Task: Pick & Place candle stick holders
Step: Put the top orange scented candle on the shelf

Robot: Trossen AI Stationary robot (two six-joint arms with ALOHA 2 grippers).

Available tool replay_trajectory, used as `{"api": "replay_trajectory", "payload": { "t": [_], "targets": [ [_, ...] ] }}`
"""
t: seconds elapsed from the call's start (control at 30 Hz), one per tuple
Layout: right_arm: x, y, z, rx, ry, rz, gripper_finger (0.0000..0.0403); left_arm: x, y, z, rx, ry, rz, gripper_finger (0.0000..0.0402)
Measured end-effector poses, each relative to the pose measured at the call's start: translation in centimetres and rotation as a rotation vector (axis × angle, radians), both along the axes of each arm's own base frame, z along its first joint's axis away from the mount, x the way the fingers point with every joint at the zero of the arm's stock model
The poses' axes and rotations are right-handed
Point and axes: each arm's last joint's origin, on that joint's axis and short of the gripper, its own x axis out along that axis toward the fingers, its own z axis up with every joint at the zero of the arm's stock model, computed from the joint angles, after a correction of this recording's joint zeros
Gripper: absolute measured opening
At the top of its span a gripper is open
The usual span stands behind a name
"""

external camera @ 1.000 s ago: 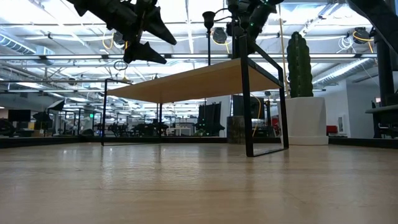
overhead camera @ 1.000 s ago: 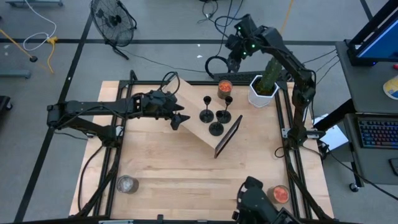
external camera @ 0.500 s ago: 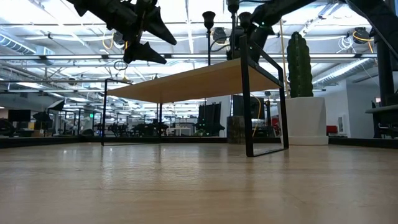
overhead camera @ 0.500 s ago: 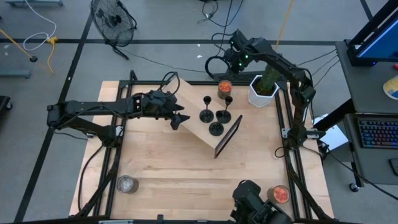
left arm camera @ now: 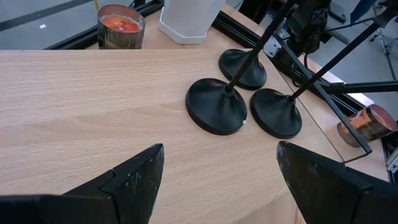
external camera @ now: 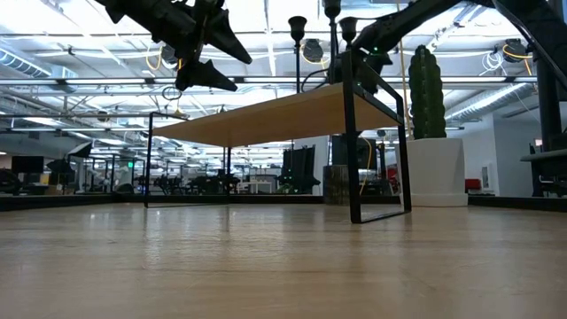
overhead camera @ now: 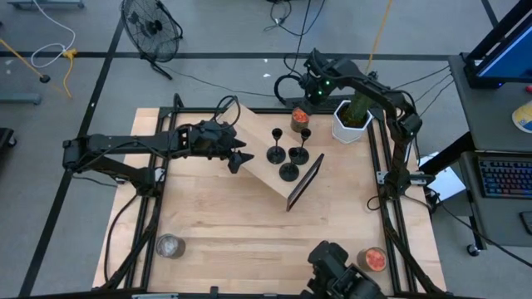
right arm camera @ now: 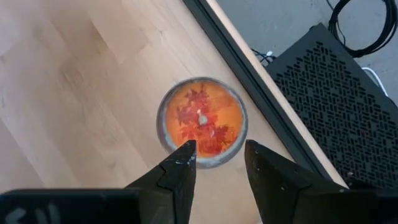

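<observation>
While the left gripper [left arm camera: 214, 180] hangs over the raised wooden shelf [overhead camera: 262, 166] in the middle of the high view, its fingers [left arm camera: 134, 177] are spread wide and hold nothing. Just ahead of them, in the left wrist view, three black candle stick holders [left arm camera: 217, 106] stand upright on the shelf, their round bases close together. In the high view the holders [overhead camera: 288, 154] sit a little right of the centre, three of them. At the upper middle of the high view the right gripper [right arm camera: 217, 165] points down over an orange-filled glass jar [right arm camera: 202, 121]; its fingers [right arm camera: 177, 171] are apart, one at each side above the jar, and pinch nothing. Another orange jar [overhead camera: 375, 260] and a silvery jar [overhead camera: 169, 246] stand on the bench [overhead camera: 233, 224] at the lower edge, and a white pot with a cactus [overhead camera: 353, 116] at the upper right.
</observation>
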Motion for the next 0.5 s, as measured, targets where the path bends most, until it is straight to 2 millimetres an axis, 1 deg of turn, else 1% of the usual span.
{"api": "replay_trajectory", "payload": {
  "t": [0.1,0.27,0.5],
  "targets": [
    [0.09,-0.07,-0.29,-0.008,-0.003,-0.006,0.0129,0.00,-0.01,0.00,-0.001,0.000,0.000,0.0322],
    [0.19,-0.08,-0.31,-0.021,0.011,-0.063,0.0130,0.00,-0.01,0.00,-0.006,-0.001,0.003,0.0322],
    [0.95,0.72,-0.17,-0.032,0.024,-0.093,0.0130,0.00,0.00,0.00,-0.006,-0.001,0.003,0.0322]
  ]
}}
